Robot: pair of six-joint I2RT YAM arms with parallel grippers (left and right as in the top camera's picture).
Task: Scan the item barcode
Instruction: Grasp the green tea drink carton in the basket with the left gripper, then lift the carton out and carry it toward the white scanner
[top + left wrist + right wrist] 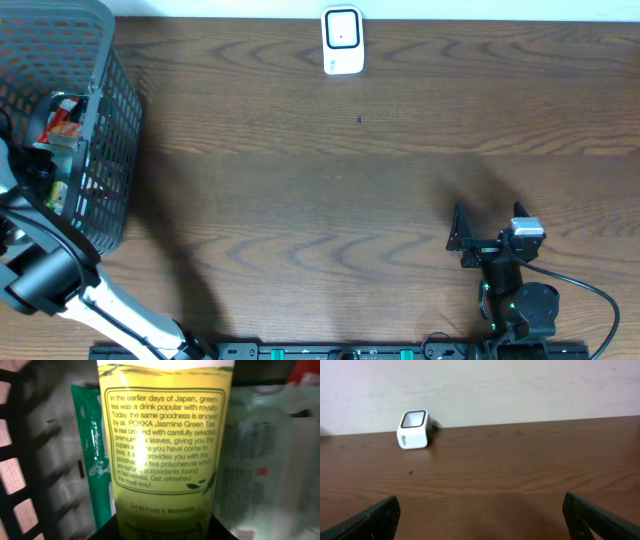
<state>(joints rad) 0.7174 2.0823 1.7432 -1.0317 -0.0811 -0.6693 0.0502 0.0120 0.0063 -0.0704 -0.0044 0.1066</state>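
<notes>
While the left arm [50, 270] reaches into the grey mesh basket [112, 150], its wrist camera is filled by a yellow-green Pokka jasmine green tea bottle [162, 435], upright and very close inside the basket. A green packet [92, 460] stands against the bottle's left side and a clear-wrapped pack [260, 460] against its right. The left end effector [161, 531] is lost in the dark bottom edge of that view; I cannot tell whether it is pinching the bottle. Well right of the basket, at the counter's [350, 170] far edge, sits the white scanner [342, 40]. Further right of the basket, toward the near edge, the right end effector [490, 235] hangs spread wide, holding nothing.
</notes>
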